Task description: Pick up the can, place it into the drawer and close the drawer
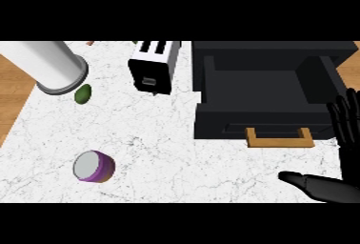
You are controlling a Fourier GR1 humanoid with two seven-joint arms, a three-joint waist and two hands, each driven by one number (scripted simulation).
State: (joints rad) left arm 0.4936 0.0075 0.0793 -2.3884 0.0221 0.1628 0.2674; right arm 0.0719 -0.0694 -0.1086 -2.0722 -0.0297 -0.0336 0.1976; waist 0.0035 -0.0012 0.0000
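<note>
Can, short, purple sides (pale grey top)

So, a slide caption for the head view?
Purple round can on white marble counter; black drawer open; black right hand resting open at right edge.

So the can is a short purple one with a flat grey top, and it's sitting on the white marble worktop toward the lower left. The drawer is black with a tan handle, sitting pulled open at the upper right, well apart from the can.
</note>
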